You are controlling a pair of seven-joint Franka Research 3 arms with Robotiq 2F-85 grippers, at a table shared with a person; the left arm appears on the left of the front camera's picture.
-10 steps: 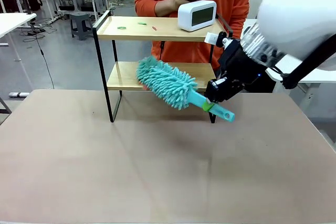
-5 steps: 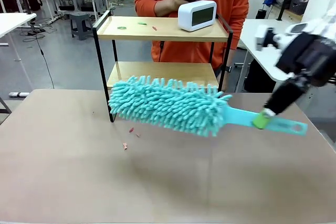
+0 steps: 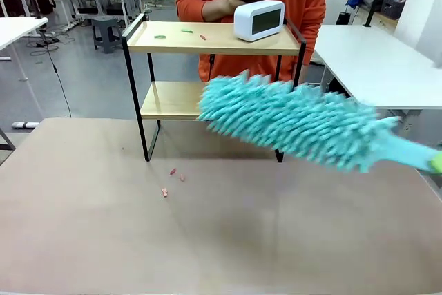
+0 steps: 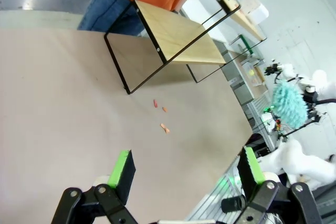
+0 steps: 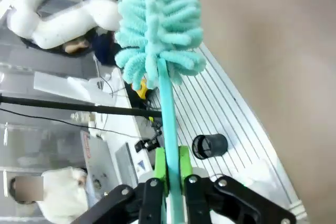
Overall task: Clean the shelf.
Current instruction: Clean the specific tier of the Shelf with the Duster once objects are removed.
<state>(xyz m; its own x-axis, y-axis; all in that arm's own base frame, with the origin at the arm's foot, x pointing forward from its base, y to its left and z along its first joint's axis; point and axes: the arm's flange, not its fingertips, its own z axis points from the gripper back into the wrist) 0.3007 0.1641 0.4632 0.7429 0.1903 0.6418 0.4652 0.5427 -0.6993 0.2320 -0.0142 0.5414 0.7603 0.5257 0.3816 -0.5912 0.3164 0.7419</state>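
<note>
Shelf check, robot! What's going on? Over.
Left gripper open, empty. Right gripper shut on teal duster, in front of the shelf. Clock and small bits on its top. Red crumbs on table.

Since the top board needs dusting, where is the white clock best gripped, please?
Probably across its front and back faces, from above: the white clock stands upright, looks wider than deep, and the end rail of the shelf stands close beside it. The open left gripper is free.
</note>
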